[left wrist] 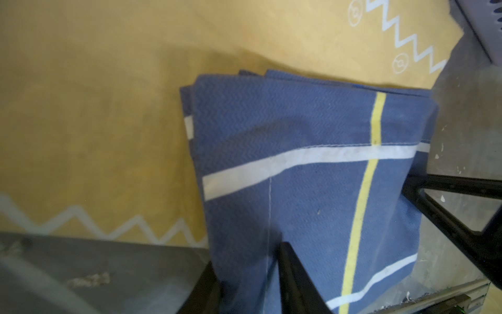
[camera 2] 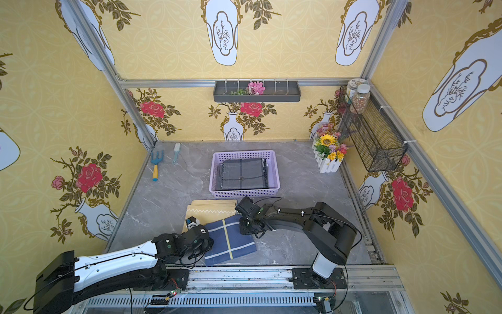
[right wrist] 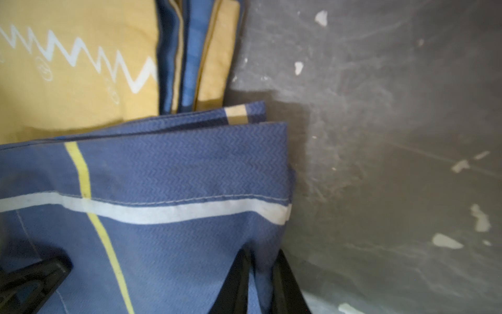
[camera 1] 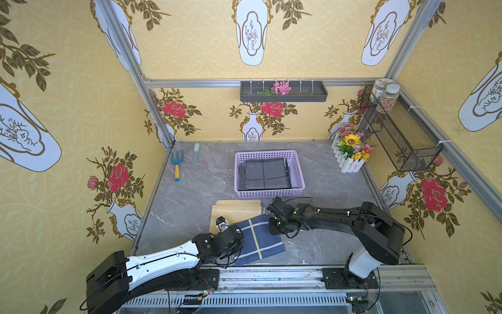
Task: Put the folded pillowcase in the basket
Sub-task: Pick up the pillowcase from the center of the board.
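Black left claw (left wrist: 247,261) pinched on left edge of folded blue striped pillowcase (camera 1: 260,242), white left arm (camera 1: 163,261) stretched low, black right claw (right wrist: 262,255) clamped on its right edge, right arm (camera 1: 339,214) bent, pillowcase on grey table (camera 1: 326,231), outside lilac lattice plastic basket (camera 1: 269,193).

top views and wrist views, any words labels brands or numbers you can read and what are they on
No text can be read anywhere.
jar in the wire basket: printed label, too small to read.
white mark on the left arm: too small to read.
yellow cloth: white zigzag and circles, no words.
blue pillowcase: stripes only, no words.
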Robot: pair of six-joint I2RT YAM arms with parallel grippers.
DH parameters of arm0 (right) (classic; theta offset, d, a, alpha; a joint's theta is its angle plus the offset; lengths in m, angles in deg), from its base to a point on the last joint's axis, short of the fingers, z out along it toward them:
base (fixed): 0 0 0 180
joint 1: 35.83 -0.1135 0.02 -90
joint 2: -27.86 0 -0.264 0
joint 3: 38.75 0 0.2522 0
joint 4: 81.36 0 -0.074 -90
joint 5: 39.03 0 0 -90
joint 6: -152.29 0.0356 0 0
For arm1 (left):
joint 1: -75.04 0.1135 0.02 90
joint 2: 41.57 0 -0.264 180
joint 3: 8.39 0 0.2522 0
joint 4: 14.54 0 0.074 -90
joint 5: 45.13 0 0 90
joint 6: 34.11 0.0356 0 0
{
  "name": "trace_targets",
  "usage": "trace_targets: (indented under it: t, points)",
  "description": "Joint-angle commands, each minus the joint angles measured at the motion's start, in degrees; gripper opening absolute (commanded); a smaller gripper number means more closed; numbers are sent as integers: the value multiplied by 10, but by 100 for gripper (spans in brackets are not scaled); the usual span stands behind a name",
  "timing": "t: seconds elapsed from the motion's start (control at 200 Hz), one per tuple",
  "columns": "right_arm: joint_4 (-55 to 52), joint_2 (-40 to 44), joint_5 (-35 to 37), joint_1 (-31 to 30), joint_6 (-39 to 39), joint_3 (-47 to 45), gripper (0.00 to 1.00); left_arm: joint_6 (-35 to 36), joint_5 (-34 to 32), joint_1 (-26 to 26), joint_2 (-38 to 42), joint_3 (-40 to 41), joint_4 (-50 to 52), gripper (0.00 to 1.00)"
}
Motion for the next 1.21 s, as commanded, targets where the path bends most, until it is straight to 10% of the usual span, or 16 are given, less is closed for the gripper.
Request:
trace_targets:
  t: [0.0, 0.21, 1.209]
  points:
    - [-30, 2, -4, -1, 7, -7, 15, 0, 4, 1, 5, 5, -2, 22]
    - [-34, 9, 0, -1, 5, -10, 4, 0, 1, 1, 6, 1, 0, 0]
    - [-101, 191, 66, 44, -54, 47, 0, 99, -121, 6, 59, -152, 75, 0]
